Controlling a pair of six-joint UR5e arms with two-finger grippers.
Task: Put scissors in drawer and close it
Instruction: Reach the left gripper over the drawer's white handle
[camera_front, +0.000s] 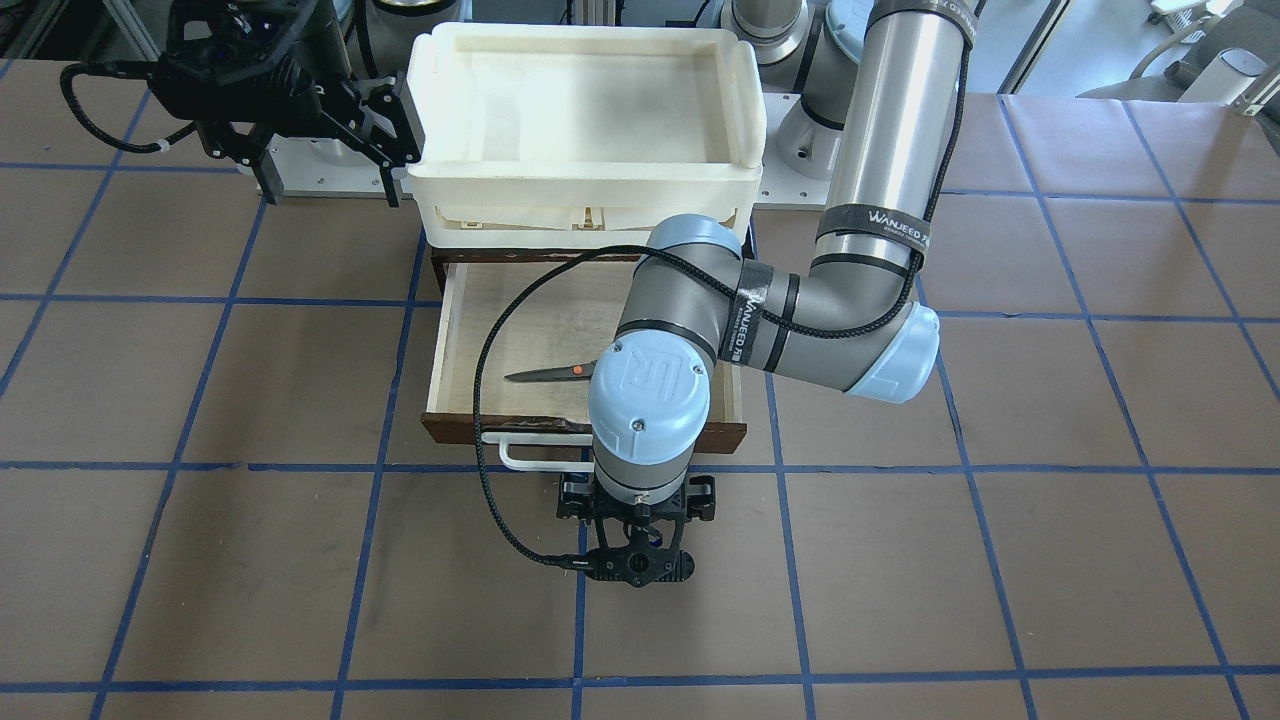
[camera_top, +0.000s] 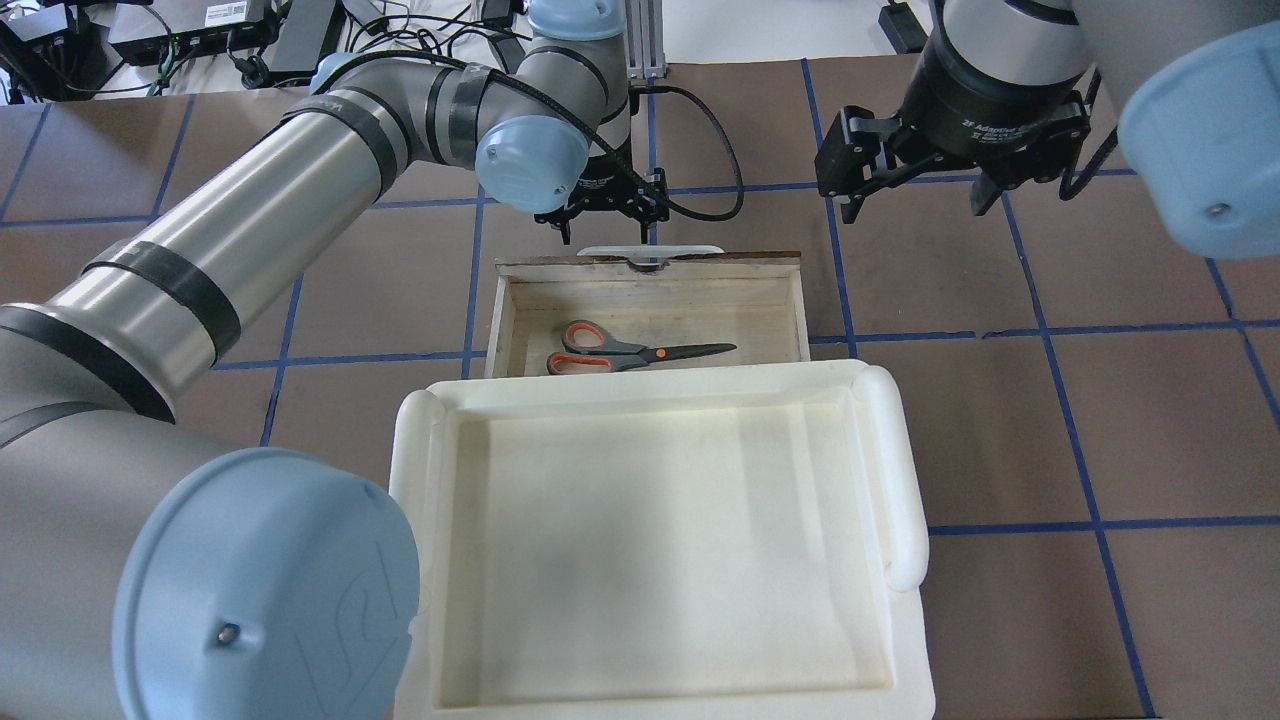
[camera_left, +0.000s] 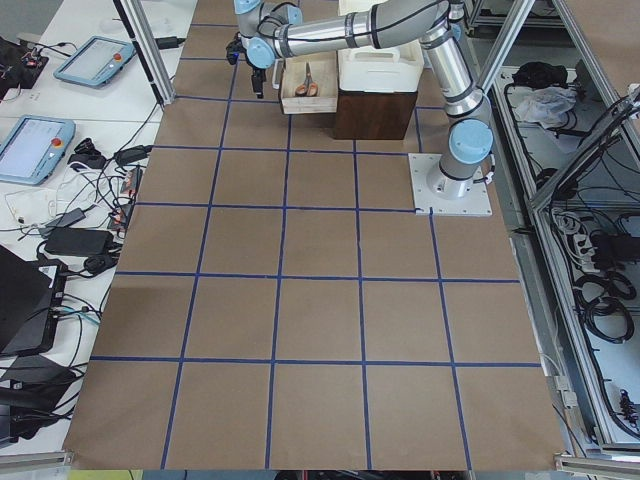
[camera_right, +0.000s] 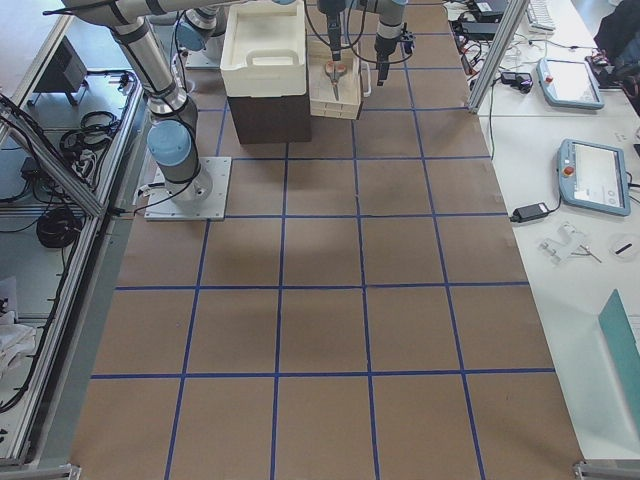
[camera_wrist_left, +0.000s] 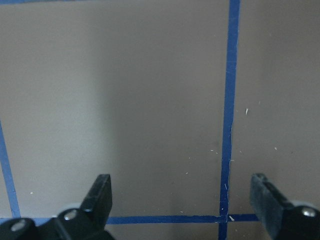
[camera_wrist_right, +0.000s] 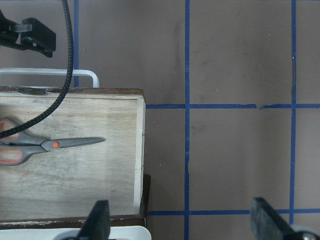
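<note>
Overhead view, left to right: the left gripper (camera_top: 608, 222) hovers above the table (camera_top: 1000, 420), just beyond the white handle (camera_top: 650, 249) of the drawer (camera_top: 520, 300), its jaws spread wide and empty; the drawer stands pulled open beneath the white tray (camera_top: 905, 470); the scissors (camera_top: 640, 352) lie flat and closed on the drawer's plywood floor, close to the tray's edge, orange-lined loops toward the view's left and blades pointing right; the right gripper (camera_top: 917, 210) hangs over the table off the drawer's right front corner, fingers wide apart, gripping nothing.
</note>
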